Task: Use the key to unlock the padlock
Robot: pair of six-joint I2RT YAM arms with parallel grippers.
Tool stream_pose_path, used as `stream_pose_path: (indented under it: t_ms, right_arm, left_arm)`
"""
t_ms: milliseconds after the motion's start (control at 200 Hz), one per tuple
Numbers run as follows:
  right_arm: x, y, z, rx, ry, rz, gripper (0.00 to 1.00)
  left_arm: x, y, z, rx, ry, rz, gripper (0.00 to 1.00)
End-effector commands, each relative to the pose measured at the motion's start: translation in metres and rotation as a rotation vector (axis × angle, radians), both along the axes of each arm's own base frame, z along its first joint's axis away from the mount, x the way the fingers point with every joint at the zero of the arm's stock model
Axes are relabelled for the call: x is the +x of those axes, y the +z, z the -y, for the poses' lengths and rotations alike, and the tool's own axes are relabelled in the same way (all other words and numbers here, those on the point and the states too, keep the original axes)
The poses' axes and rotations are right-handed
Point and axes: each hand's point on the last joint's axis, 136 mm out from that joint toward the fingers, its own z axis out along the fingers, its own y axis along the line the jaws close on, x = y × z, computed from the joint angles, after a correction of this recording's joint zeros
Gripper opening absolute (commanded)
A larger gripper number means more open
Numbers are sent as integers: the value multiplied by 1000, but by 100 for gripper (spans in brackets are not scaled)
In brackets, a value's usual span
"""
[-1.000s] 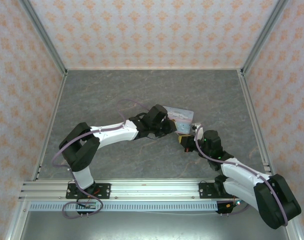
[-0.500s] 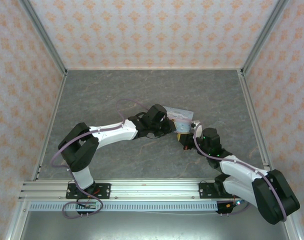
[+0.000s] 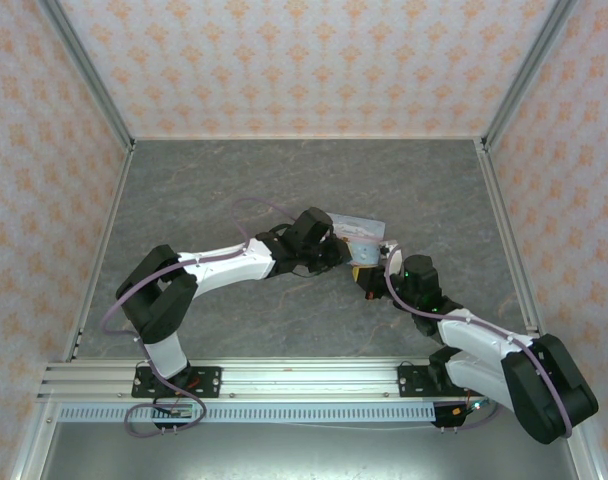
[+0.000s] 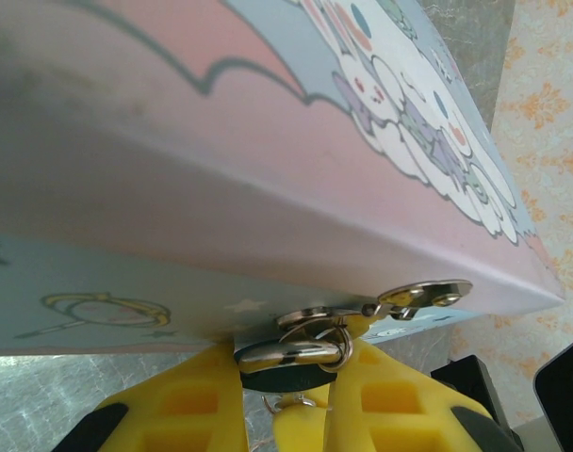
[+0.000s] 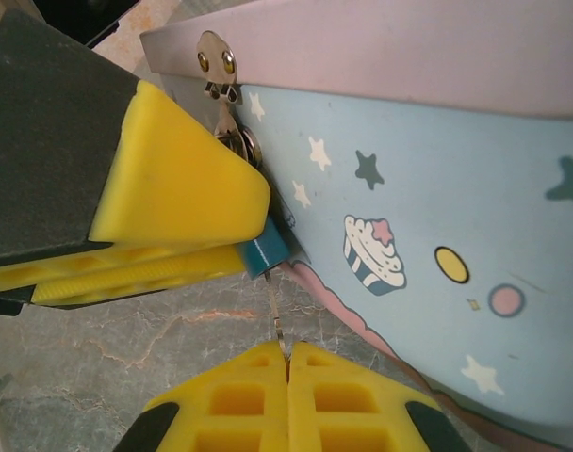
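Observation:
The padlock [image 5: 263, 252] is a small teal block with a silver shackle [image 4: 301, 350], hooked through the hasp [image 4: 423, 295] of the pale blue cartoon tin [image 3: 362, 230]. My left gripper [image 4: 286, 369] is shut on the padlock's dark body [image 4: 285, 380], its yellow fingers [image 5: 173, 198] on either side. The key [image 5: 279, 320] is a thin metal blade running from the padlock's underside down into my right gripper [image 5: 288, 350], which is shut on it. In the top view both grippers meet at the tin's near edge, the left gripper [image 3: 344, 257] just left of the right gripper [image 3: 372, 278].
The tin [image 4: 268, 141] rests tilted on the grey marbled table [image 3: 234, 190], close in front of both wrists. Patterned walls [image 3: 304, 60] with metal frame posts enclose the table on three sides. The mounting rail [image 3: 284, 380] runs along the near edge.
The right arm has barely moved. The left arm and the tin have stayed nearly still.

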Motion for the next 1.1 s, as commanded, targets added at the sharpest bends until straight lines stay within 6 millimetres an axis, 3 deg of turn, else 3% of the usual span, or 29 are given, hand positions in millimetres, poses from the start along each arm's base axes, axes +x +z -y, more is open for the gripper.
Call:
stream_pose_path:
  t_ms: [0, 706, 1096]
  right_arm:
    - [9, 30, -8, 36, 21, 105, 0]
    - [32, 46, -17, 47, 15, 181, 0]
    - [43, 52, -22, 99, 60, 188, 0]
  left_arm:
    - [10, 44, 9, -96, -3, 80, 10]
    - [3, 56, 9, -119, -26, 77, 10]
    - [-1, 49, 0, -100, -23, 61, 10]
